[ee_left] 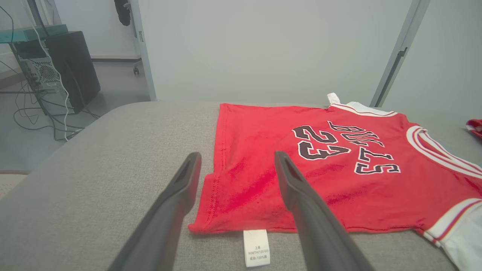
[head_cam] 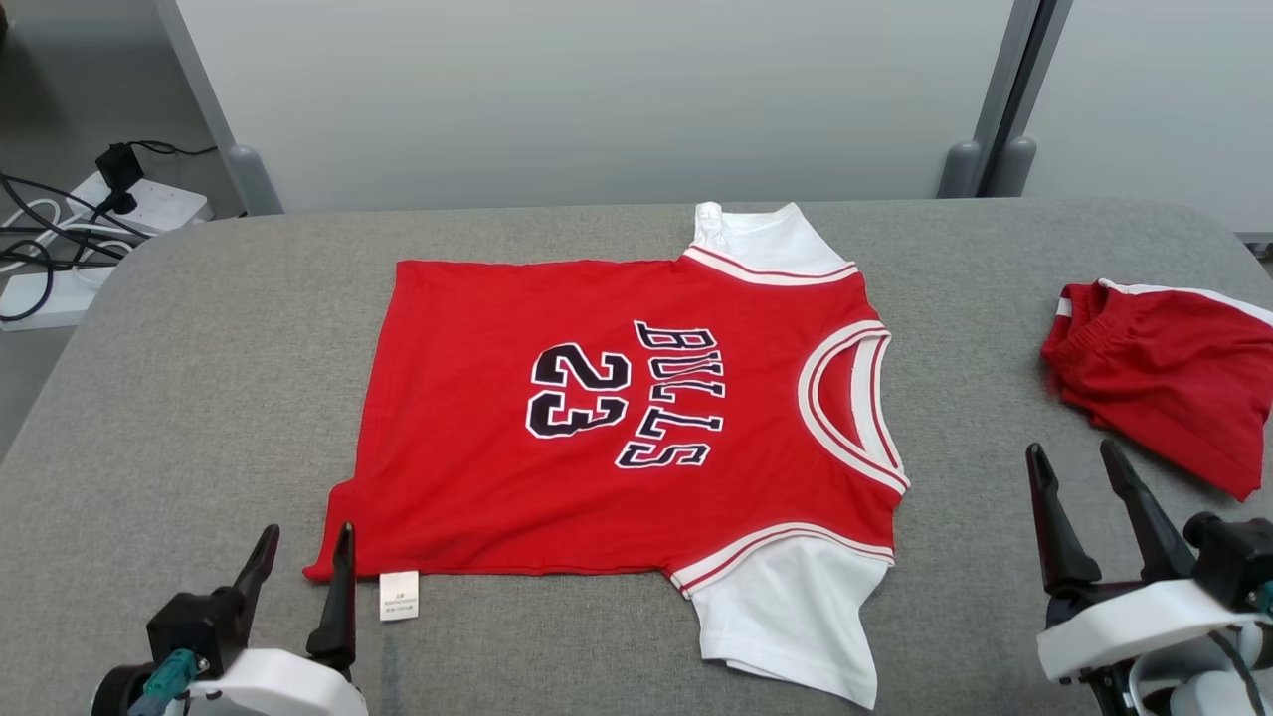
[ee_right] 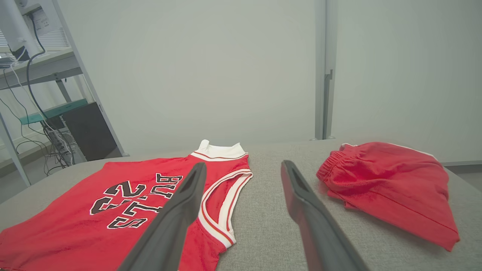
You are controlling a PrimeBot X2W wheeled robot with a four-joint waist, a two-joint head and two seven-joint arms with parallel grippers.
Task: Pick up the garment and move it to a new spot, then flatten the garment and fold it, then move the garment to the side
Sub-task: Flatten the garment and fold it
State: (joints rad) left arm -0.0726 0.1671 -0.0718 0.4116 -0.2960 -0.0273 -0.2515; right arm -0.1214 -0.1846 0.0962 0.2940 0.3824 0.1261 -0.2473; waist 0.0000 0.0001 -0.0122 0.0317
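Garment [head_cam: 597, 418]: red "BULLS 23" top with white sleeves, spread flat and face up mid-tabletop [head_cam: 199, 378], collar toward the robot's right.
Left claw [head_cam: 308, 532]: fingers spread, empty, poised just beside the hem corner and white care label [head_cam: 399, 595].
Right claw [head_cam: 1072, 450]: fingers spread, holding nothing, between collar and red shorts [head_cam: 1164, 378].
Red shorts: bunched near the tabletop's right edge.
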